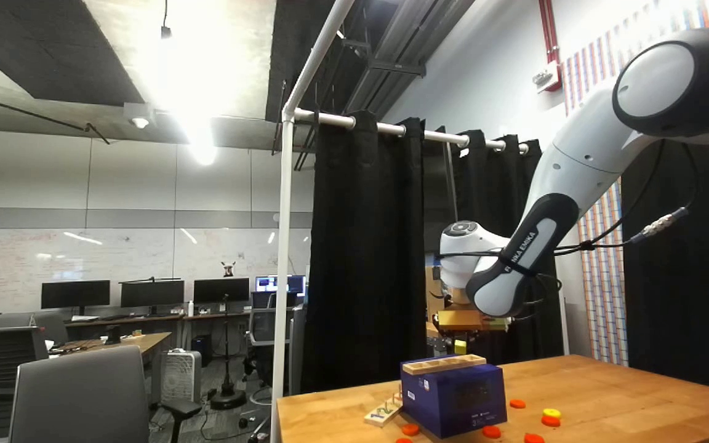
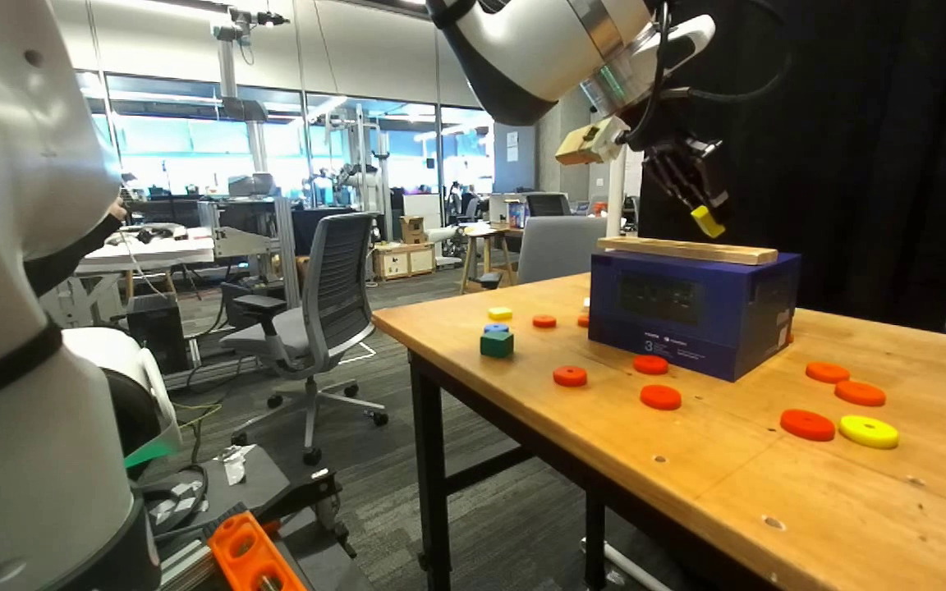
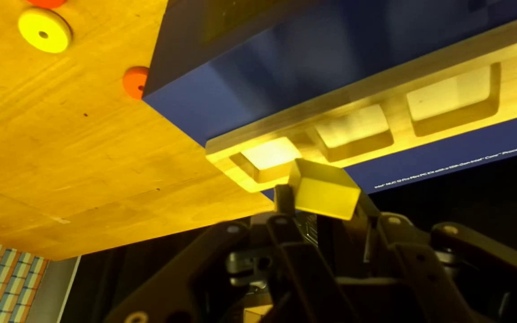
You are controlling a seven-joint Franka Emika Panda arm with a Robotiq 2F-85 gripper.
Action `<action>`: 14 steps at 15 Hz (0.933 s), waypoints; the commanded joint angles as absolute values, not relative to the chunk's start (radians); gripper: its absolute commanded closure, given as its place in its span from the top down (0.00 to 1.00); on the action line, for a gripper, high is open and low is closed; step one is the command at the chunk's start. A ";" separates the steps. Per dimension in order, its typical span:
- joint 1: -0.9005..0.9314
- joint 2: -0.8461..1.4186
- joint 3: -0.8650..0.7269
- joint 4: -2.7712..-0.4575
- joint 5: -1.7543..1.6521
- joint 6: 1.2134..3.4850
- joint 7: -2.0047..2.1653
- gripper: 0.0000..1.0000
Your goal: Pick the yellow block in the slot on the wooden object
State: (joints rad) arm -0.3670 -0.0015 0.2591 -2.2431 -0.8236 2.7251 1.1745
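The yellow block [image 3: 326, 190] is held between my gripper's fingertips [image 3: 326, 201], tilted, in the wrist view. It also shows in both exterior views [image 1: 460, 346] [image 2: 704, 220]. The wooden object is a light slotted strip [image 3: 400, 121] lying on top of a dark blue box [image 3: 263, 85]. Strip [image 1: 444, 364] [image 2: 686, 249] and box [image 1: 453, 400] [image 2: 662, 328] show in both exterior views. The gripper [image 2: 707, 209] is above the strip, near one end. In the wrist view the block overlaps the edge beside the end slot [image 3: 269, 154]. The visible slots look empty.
Several orange discs [image 2: 660, 397] and a yellow disc [image 2: 869, 432] lie around the box on the wooden table [image 2: 736, 435]. A green block [image 2: 497, 343] and a small yellow piece [image 2: 500, 313] are near the table edge. A numbered peg board [image 1: 385, 411] lies beside the box.
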 commanded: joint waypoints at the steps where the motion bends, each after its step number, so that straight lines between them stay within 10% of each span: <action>1: -0.370 0.042 0.253 -2.185 -0.913 2.701 1.252 0.09; 14: -0.367 0.091 0.219 -2.178 -1.049 2.712 1.320 0.09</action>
